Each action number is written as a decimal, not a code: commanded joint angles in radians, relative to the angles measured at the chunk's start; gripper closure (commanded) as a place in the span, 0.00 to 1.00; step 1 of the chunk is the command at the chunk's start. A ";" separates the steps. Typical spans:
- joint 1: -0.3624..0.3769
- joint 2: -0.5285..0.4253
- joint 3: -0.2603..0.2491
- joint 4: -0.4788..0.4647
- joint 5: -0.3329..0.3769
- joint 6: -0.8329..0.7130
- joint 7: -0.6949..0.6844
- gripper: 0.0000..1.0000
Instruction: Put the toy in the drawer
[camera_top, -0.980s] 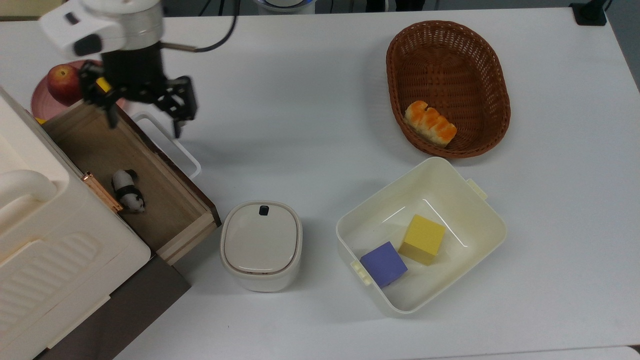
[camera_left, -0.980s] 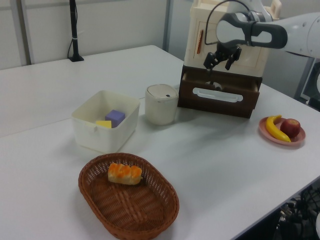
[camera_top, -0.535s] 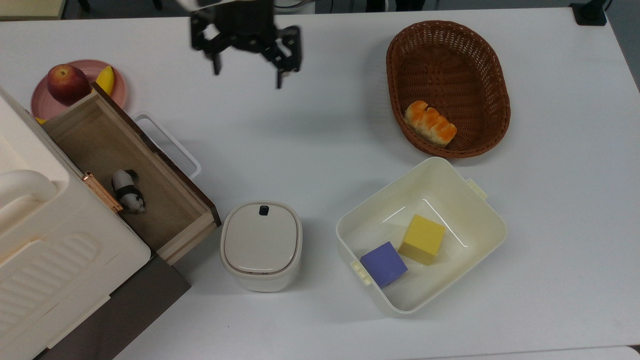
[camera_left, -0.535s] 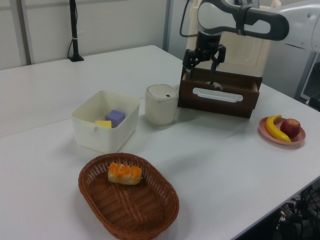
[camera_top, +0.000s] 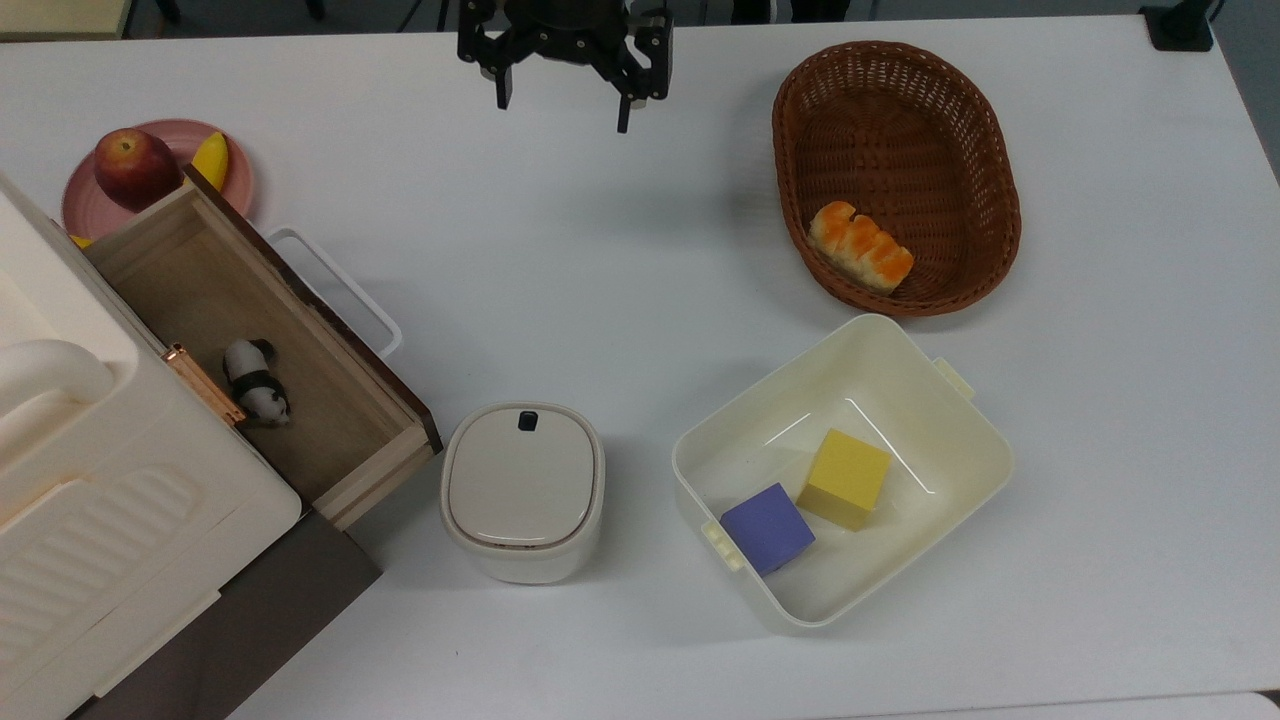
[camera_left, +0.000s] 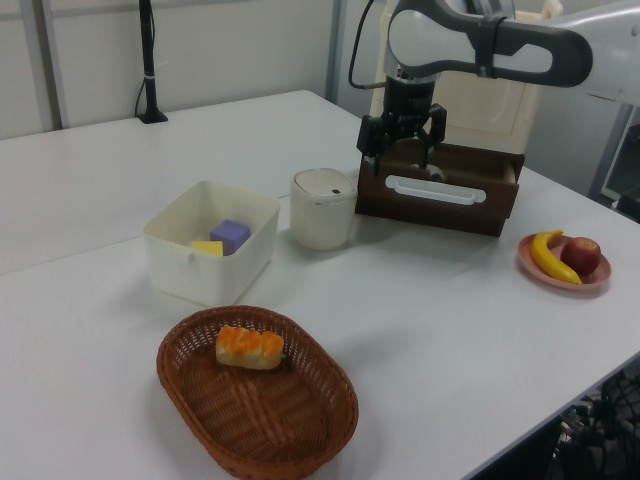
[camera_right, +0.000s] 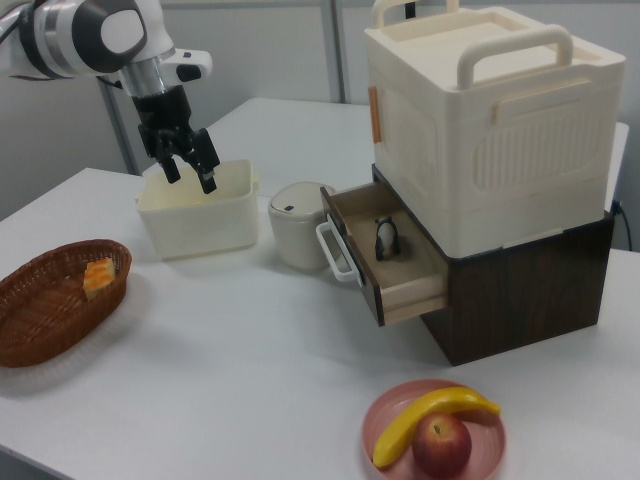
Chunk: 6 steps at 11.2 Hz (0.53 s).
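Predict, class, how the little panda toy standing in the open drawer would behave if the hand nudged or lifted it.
The panda toy is small and stands on four short legs in the drawer, so a nudge would probably tip it. It looks rigid and likely light. Its rounded body may slip between fingers unless gripped squarely.

Tiny black-and-white panda toy (camera_top: 256, 381), standing on four legs on the floor of the open light-wood drawer (camera_top: 330, 430), near its inner end at the top view's left; pulled out, dark front panel, white loop handle.
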<state>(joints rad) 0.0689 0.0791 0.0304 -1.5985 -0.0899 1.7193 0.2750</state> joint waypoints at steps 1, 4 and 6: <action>-0.006 -0.058 -0.037 -0.046 0.039 0.008 -0.144 0.00; -0.027 -0.064 -0.052 -0.040 0.042 0.006 -0.178 0.00; -0.034 -0.065 -0.052 -0.040 0.059 0.005 -0.191 0.00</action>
<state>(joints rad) 0.0387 0.0503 -0.0122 -1.6022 -0.0747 1.7193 0.1241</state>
